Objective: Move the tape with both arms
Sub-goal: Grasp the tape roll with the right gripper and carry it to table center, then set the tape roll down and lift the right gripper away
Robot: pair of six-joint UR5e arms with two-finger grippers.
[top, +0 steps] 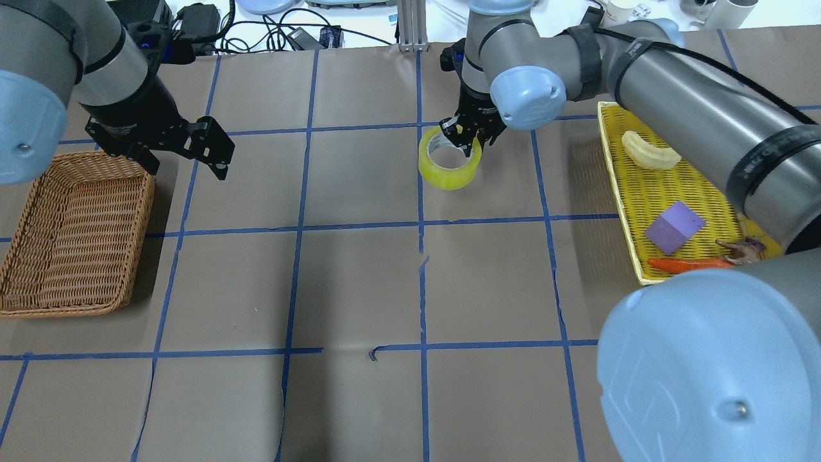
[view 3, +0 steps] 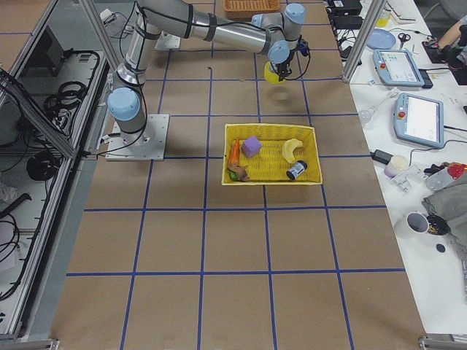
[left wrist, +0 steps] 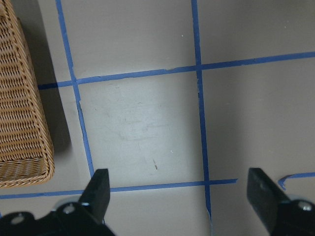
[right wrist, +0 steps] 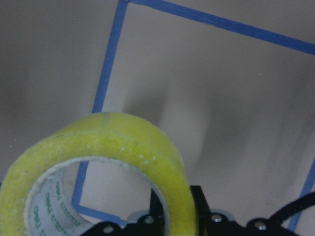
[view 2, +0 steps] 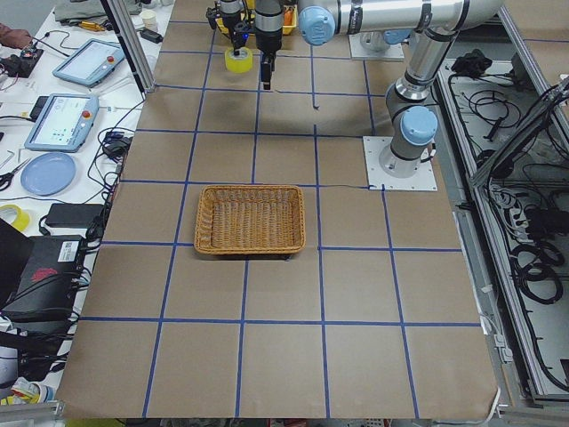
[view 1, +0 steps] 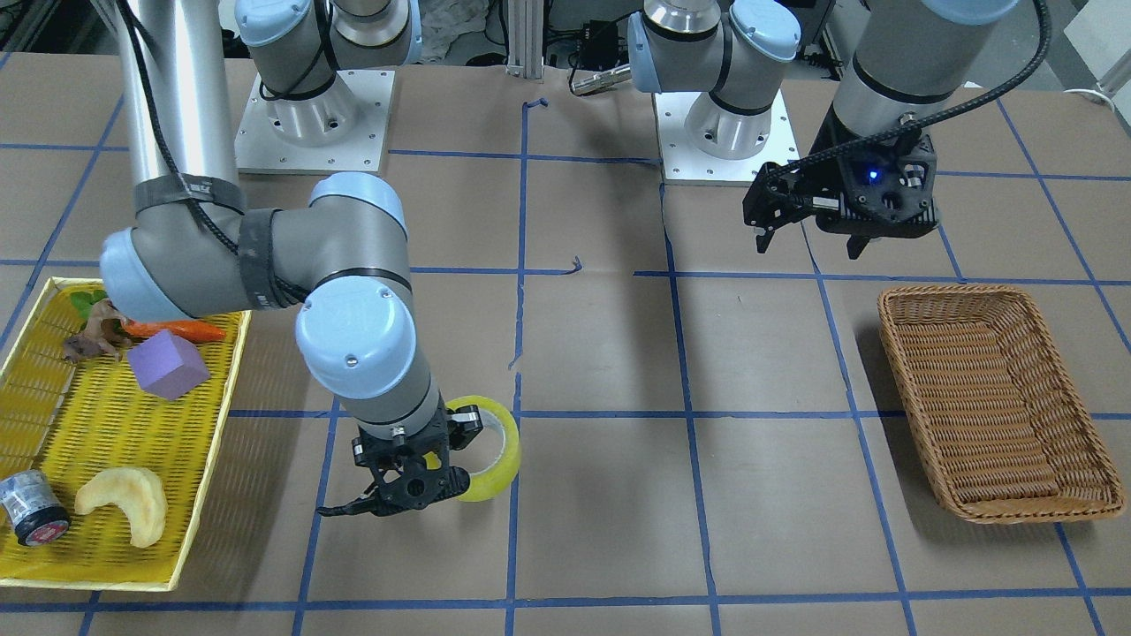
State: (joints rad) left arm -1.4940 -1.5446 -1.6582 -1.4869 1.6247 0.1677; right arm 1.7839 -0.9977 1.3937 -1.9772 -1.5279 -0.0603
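The tape (view 1: 493,449) is a yellow translucent roll with a pale core. My right gripper (view 1: 451,442) is shut on its wall, one finger inside the core and one outside. The roll hangs tilted just above the brown table, near the blue centre line. It also shows in the overhead view (top: 449,165) under the right gripper (top: 463,140), and fills the right wrist view (right wrist: 98,157). My left gripper (view 1: 808,246) is open and empty, above the table beside the wicker basket (view 1: 892,336). Its spread fingers (left wrist: 98,191) show in the left wrist view.
The brown wicker basket (top: 144,224) stands empty on my left side. A yellow tray (top: 619,192) on my right side holds a purple block (view 1: 168,364), a carrot (view 1: 177,329), a pale curved piece (view 1: 124,503) and a dark grey cylinder (view 1: 31,508).
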